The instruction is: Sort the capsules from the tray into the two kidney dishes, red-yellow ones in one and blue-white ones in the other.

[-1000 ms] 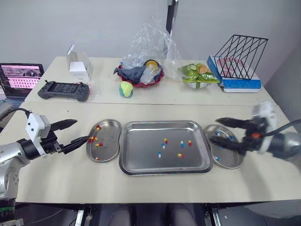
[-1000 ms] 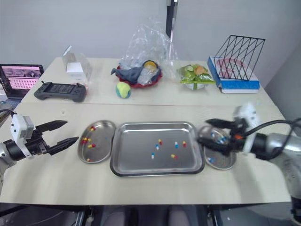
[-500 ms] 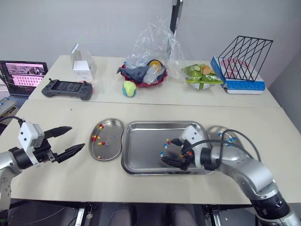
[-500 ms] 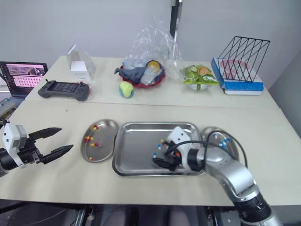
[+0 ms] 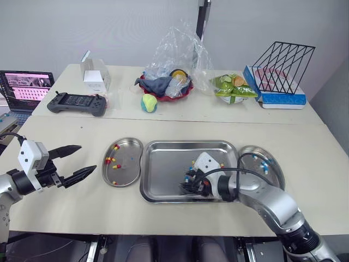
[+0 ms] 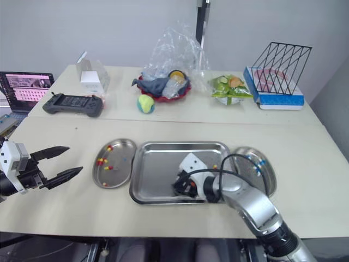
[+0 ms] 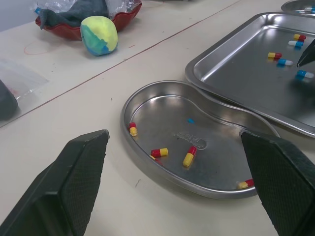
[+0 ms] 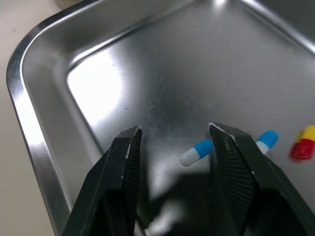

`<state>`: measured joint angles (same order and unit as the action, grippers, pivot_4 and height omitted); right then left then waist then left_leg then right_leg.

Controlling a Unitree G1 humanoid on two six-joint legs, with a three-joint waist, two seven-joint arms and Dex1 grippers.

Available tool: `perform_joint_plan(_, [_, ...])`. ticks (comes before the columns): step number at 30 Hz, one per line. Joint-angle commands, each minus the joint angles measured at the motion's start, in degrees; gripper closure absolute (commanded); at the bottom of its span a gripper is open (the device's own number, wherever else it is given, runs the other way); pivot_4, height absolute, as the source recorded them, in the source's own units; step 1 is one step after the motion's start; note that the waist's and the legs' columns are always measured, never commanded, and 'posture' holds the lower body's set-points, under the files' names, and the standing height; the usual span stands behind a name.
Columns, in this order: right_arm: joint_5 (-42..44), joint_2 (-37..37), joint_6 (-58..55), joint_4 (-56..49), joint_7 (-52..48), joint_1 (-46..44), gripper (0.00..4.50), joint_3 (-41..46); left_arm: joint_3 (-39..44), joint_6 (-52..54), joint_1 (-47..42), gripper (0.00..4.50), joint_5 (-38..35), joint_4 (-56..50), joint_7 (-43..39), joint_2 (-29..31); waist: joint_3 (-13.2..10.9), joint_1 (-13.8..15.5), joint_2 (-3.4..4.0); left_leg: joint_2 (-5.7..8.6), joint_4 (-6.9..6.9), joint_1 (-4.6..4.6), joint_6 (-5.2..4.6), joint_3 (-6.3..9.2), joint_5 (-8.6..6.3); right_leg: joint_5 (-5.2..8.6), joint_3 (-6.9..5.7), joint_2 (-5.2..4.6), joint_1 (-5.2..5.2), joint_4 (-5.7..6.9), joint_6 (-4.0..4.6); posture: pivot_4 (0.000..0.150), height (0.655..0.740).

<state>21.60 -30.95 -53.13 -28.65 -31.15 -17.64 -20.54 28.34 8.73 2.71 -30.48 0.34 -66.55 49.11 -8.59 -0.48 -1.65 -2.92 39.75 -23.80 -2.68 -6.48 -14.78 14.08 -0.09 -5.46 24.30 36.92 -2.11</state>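
Right now the big tray (image 5: 163,169) sits in the middle of the bench (image 5: 180,128), with one kidney dish on each side of it. The left dish (image 5: 131,170) just touches the tray's left edge. It holds a few red-yellow capsules (image 7: 160,152), spread out on its floor. The right dish (image 5: 277,177) sits just beside the tray's right edge. It holds some blue-white capsules (image 5: 264,162), but a black cable crosses over it, so I cannot count them well.

Some capsules of both kinds lie in the tray, all close together in its right half. The left half of the tray is bare.

The right jaws are down low inside the tray, near its front edge, in the lower middle of the frame. They are partly open and hold nothing. One blue-white capsule (image 8: 197,152) lies on the tray floor in the gap just ahead of the two tips. Another blue-white one (image 8: 266,141) and a red-yellow one (image 8: 302,142) lie just past one finger.

The left jaws are at the lower left of the frame, above the bench and apart from the left dish. They are wide open, hold nothing, and point toward that dish.
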Motion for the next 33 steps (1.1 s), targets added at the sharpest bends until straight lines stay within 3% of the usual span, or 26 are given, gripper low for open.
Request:
perform_joint_plan(1, [-0.73,0.76,-1.23,-0.63,1.01,-0.9,2.21,0.49,2.3,-0.33,0.02,0.0,-0.87,-1.66,0.76,0.57,0.0,-0.02,0.0,0.0,0.0,0.0,0.0,0.0,0.0,0.0,0.0,0.0,0.0,0.0,0.0,0.15,0.7204])
perform_joint_plan(14, [-1.83,1.01,-3.45,-0.04,1.81,-0.34,2.21,0.34,2.31,0.37,-0.38,0.0,-1.57,-1.72,1.79,0.85,0.02,-0.07,-0.03,-0.01,-0.01,0.0,0.01,0.01,0.0,0.0,-0.03,0.0,-0.01,0.0,0.0,0.15,0.7204])
perform_joint_plan(15, [-1.82,1.04,-3.48,-0.06,1.83,-0.3,2.82,0.4,2.32,0.39,-0.34,0.0,-1.62,-1.79,1.83,0.81,0.02,-0.07,-0.03,-0.01,-0.01,0.0,0.01,0.01,0.0,0.0,-0.03,0.0,-0.01,0.0,0.0,0.15,0.7204])
perform_joint_plan(20, [-2.38,1.14,-3.09,0.36,1.71,-0.26,4.38,0.27,2.96,0.99,-0.5,0.0,-2.83,-2.39,2.66,0.21,0.02,-0.12,-0.03,-0.02,-0.01,0.0,0.01,0.02,0.0,0.0,-0.03,0.0,-0.01,0.0,0.0,0.15,0.7204])
perform_joint_plan(33, [-0.51,0.43,-1.97,0.96,-3.21,-3.53,4.45,2.85,2.97,1.18,-0.39,0.0,-2.37,-2.23,2.97,0.12,0.03,-0.15,-0.06,-0.01,-0.01,0.01,0.01,0.02,0.0,0.0,-0.04,0.0,0.0,0.0,0.01,0.15,0.7204])
